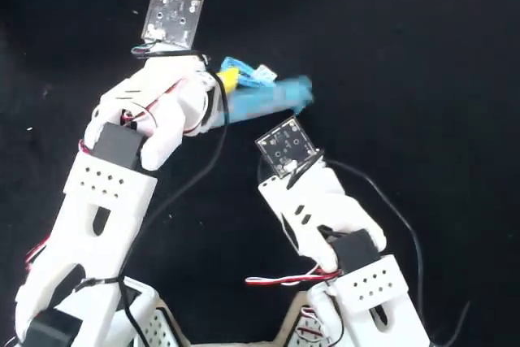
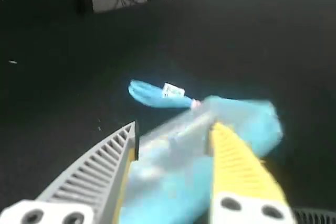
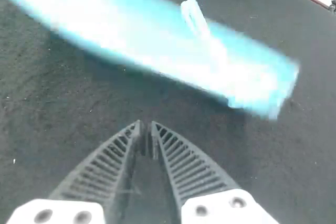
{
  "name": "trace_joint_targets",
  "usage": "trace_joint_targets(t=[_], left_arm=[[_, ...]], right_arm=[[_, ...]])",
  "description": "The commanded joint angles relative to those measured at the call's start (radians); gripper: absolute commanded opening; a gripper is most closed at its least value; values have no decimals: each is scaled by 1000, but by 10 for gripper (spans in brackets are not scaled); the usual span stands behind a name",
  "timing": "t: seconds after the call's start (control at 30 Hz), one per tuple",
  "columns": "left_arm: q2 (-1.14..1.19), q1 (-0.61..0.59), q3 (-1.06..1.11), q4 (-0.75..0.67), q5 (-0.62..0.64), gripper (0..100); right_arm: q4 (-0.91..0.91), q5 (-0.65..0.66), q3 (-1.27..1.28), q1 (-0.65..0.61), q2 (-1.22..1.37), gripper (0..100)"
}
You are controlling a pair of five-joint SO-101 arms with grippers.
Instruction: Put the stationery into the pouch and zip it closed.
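- Your left gripper is opening to let go of the pouch: the grey finger is on one side of it and the yellow finger lies across the other.
- Your right gripper has its fingers pressed together with nothing between them. It hangs over the bare bench, near the pouch's long side but apart from it.
- You find the blue pouch in the far half of the bench, a little left of the middle and well away from every edge. It does not rest on the cloth.
- A small blue tab with a white label sticks out of the pouch toward the far edge.
- In the high view the left arm's wrist covers one end of the pouch, and the right arm's camera board sits just beside its near side.
- A black cable runs over the bench from the right arm toward the near edge.
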Motion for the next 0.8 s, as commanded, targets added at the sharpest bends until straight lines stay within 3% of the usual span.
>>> trace_joint_targets(t=[0.0,0.13,0.37,0.5,0.6,0.77], left_arm=[[21,-8,-61,5,2,285],[20,-62,-58,11,-44,243],[-183,-205,16,226,-46,134],[-305,-286,272,114,-46,22],[-407,-348,452,35,-46,30],[-617,-418,630,31,-57,30]], right_arm=[[-23,-8,-13,8,-15,11],[-23,-8,-12,11,-15,11],[-21,-37,-13,11,-15,11],[-21,-89,-13,8,-15,11],[-23,-92,-15,6,-15,11],[-26,-92,-82,6,-15,11]])
